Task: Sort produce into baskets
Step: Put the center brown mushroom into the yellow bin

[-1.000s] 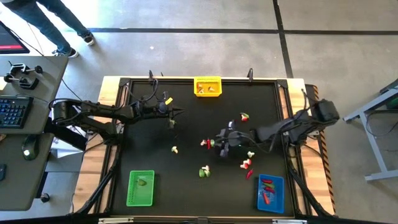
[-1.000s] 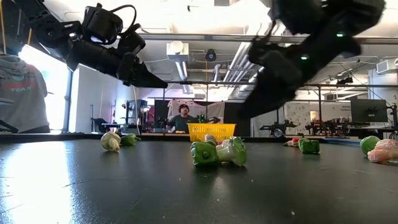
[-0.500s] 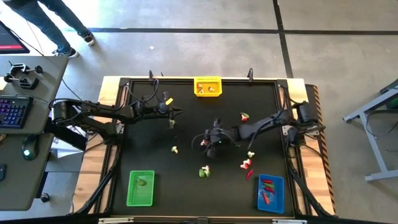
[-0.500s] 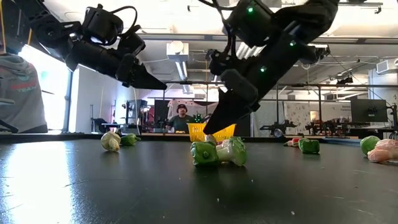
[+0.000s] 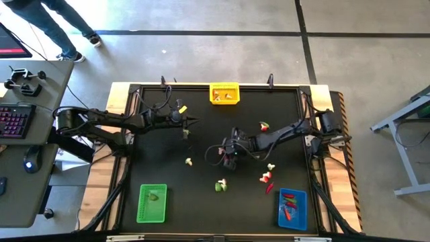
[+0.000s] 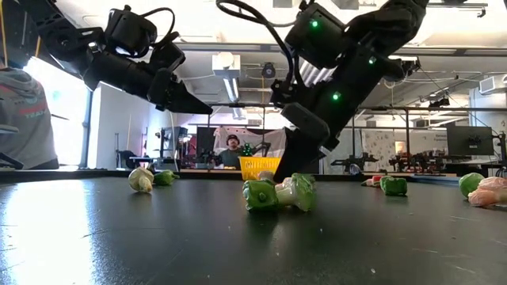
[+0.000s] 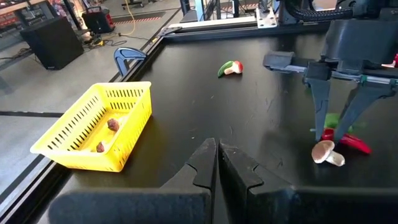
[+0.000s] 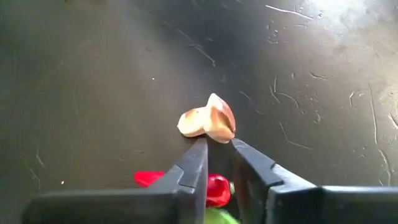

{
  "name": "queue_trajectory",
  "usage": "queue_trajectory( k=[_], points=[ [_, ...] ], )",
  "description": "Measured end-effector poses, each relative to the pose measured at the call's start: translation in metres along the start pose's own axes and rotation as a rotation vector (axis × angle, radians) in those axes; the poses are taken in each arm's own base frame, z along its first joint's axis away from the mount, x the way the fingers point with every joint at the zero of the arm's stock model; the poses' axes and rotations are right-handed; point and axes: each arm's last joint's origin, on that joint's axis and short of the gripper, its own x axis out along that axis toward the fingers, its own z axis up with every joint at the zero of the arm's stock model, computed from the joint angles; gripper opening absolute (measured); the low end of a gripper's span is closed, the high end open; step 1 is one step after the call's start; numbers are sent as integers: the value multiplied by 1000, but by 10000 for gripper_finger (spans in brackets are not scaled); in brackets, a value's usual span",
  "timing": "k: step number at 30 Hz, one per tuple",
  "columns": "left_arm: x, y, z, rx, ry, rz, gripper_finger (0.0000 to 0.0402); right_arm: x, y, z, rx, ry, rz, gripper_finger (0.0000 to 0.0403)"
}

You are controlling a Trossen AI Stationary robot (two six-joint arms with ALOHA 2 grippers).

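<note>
While right tool (image 8: 214,160) hangs slightly parted, empty, tan mushroom (image 8: 207,123) lies sideways, cap toward red pepper (image 7: 353,142).

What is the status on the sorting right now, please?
Right gripper open, low over a tan mushroom mid-table. Left gripper shut, waiting near the yellow basket. A red pepper lies close by.

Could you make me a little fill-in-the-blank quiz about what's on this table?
The far basket, holding two brown pieces, is ____.
The corner basket with red pieces is ____.
The left gripper, waiting above the table, has its fingers ____.
The right gripper reaches down to a tan piece beside a ____ pepper.
Missing words: yellow; blue; shut; red.
</note>
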Motion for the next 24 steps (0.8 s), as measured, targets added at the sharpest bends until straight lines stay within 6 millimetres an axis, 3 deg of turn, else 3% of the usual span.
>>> queue_trajectory(
  k=[7, 12, 15, 18, 24],
  points=[
    [0, 0, 0, 0, 0, 0, 5, -1, -2, 2, -94, -28, -71, 4],
    [0, 0, 0, 0, 0, 0, 5, -3, -2, 4, -153, -52, -90, 6],
    [0, 0, 0, 0, 1, 0, 5, -3, -1, 5, -60, -62, -70, 9],
    [0, 0, 0, 0, 3, 0, 5, -3, 0, 5, 47, -55, -42, 31],
    [0, 0, 0, 0, 3, -1, 5, -5, 7, 3, 101, -82, -61, 123]
  ],
)
